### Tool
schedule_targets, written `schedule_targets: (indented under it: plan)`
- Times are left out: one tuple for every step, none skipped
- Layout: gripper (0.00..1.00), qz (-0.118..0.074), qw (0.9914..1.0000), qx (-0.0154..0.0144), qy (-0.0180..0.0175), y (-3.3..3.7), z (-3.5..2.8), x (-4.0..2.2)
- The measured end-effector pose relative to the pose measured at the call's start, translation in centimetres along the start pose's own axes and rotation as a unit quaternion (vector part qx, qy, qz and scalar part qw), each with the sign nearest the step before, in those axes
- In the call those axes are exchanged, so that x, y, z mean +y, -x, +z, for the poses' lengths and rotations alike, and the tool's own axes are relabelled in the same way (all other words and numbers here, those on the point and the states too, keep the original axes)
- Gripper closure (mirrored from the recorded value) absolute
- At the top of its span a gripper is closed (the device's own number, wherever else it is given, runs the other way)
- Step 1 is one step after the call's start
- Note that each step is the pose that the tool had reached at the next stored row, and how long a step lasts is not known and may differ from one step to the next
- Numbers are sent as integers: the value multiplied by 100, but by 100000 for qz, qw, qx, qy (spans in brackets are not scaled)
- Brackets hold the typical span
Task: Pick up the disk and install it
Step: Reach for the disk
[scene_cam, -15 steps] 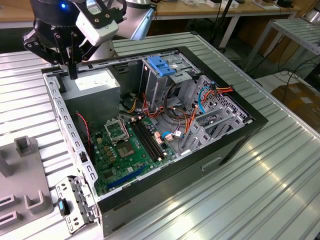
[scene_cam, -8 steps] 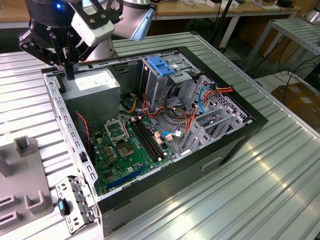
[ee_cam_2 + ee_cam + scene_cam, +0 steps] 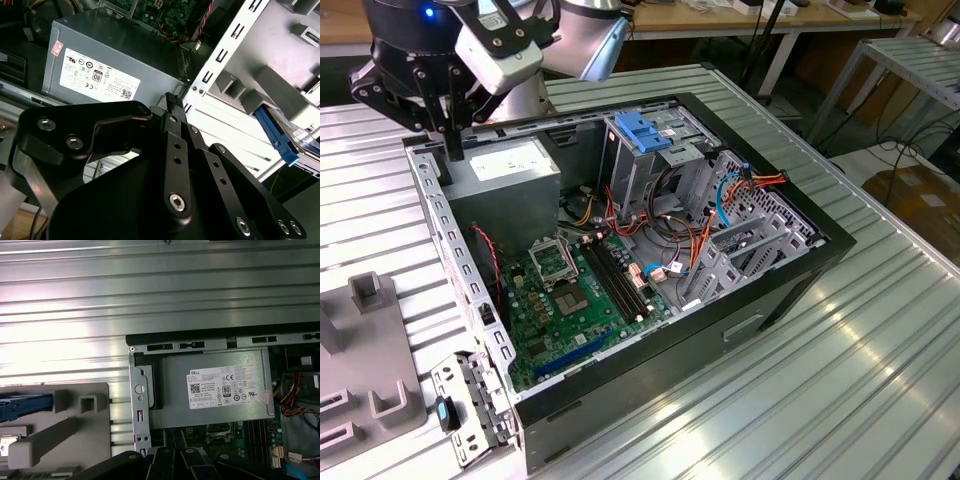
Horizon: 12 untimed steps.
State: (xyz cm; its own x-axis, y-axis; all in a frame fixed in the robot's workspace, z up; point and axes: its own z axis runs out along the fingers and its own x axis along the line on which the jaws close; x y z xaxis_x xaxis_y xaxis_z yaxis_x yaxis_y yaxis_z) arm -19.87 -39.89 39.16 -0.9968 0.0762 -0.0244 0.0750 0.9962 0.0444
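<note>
The disk (image 3: 25, 405) lies on a grey holder block (image 3: 75, 425) beside the open computer case. Its blue bracket edge shows in both wrist views (image 3: 276, 134), and most of its body runs past the picture edge. My gripper (image 3: 451, 148) hangs over the case's back corner at the exterior view's left, just above the grey power supply (image 3: 505, 165). The fingers (image 3: 172, 102) are pressed together with nothing between them. The gripper is well apart from the disk.
The open case (image 3: 720, 330) lies flat on a ribbed metal table (image 3: 860, 350). It holds a green motherboard (image 3: 570, 290), cables and a tall metal drive cage with a blue plastic plate (image 3: 642, 130). The grey holder block (image 3: 370, 390) sits at the exterior view's left.
</note>
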Motion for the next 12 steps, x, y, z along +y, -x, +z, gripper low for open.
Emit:
schedule_targets:
  plan:
    - [89, 2, 100000, -1, -1, -7, 0, -1]
    - [89, 3, 100000, -2, 1, -13, 0, -1]
    - [89, 5, 100000, 1, -2, -22, 0, -2]
    - [89, 3, 100000, 0, 0, -31, 0, -2]
    - [89, 3, 100000, 2, -2, -36, 0, -3]
    - [89, 4, 100000, 3, -5, -42, 0, -3]
    - [89, 4, 100000, 2, -4, -49, 0, -4]
    - [89, 4, 100000, -2, 0, -54, 0, -4]
    - [89, 3, 100000, -1, -2, -60, 0, -5]
    - [89, 3, 100000, -1, -1, -66, 0, -5]
    - [89, 2, 100000, -2, 0, -72, 0, -6]
    - [89, 3, 100000, 1, 0, -79, 0, -6]
